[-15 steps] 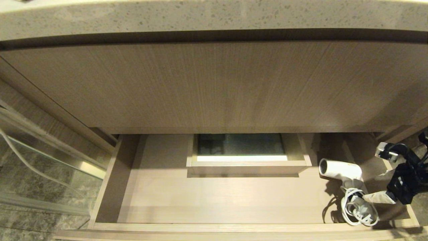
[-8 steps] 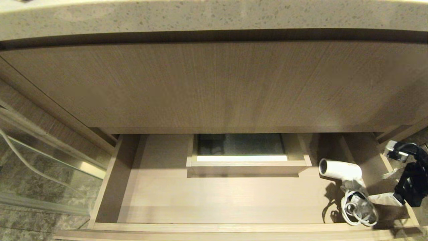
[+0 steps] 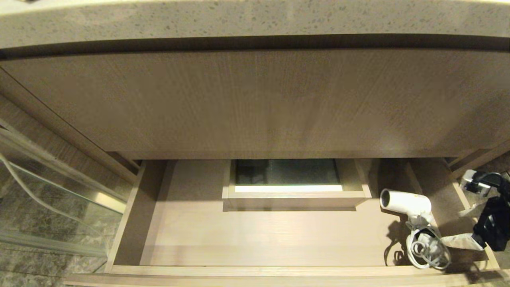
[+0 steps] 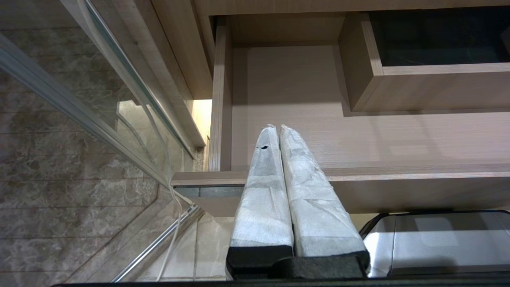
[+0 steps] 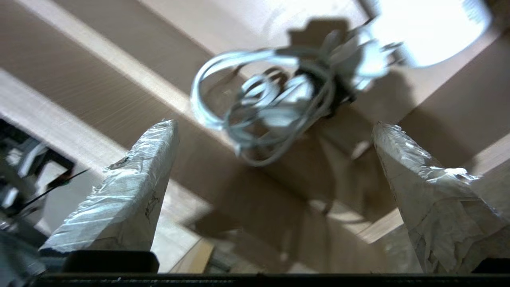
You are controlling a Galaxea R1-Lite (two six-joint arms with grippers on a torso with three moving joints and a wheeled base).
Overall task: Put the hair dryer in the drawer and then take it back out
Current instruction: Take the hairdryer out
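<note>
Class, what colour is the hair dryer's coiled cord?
White, like the hair dryer itself; the cord shows best in the head view.

No text, label, brand, number or sign can be read anywhere in these views. The hair dryer (image 3: 406,204), lying at the right end of the open drawer (image 3: 255,271), shows a plain white barrel with no legible marking, and the drawer's wood carries no readable lettering.
</note>
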